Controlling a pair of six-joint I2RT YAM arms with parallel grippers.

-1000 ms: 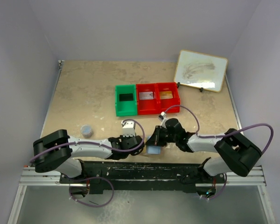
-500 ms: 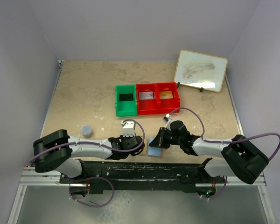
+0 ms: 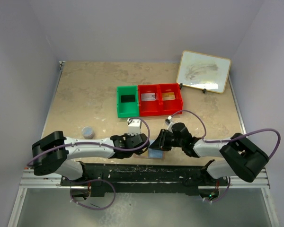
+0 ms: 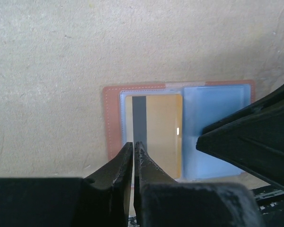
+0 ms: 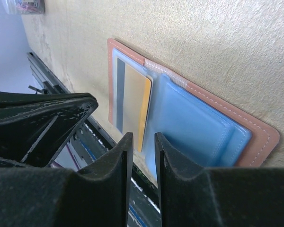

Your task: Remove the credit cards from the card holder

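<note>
card holder (image 4: 112, 118) lies unfolded, gold card (image 4: 163, 127) in one pocket. left gripper (image 4: 133, 146) pinched closed at card's edge; right gripper (image 5: 143, 142) slightly parted, empty.

1. Top view: at the table's (image 3: 85, 94) near edge, the card holder (image 3: 155, 153) shows only a pale blue sliver, and the two grippers cover the rest.
2. Left wrist view: the gold card's (image 4: 163, 127) near end (dark stripe included) disappears behind the left gripper (image 4: 134, 144).
3. Right wrist view: a blurred object (image 5: 23, 4) at the top left is cut off and cannot be identified.
4. Top view: the cards (image 3: 148, 97) in the red bins (image 3: 160, 112) are too small to read.
</note>
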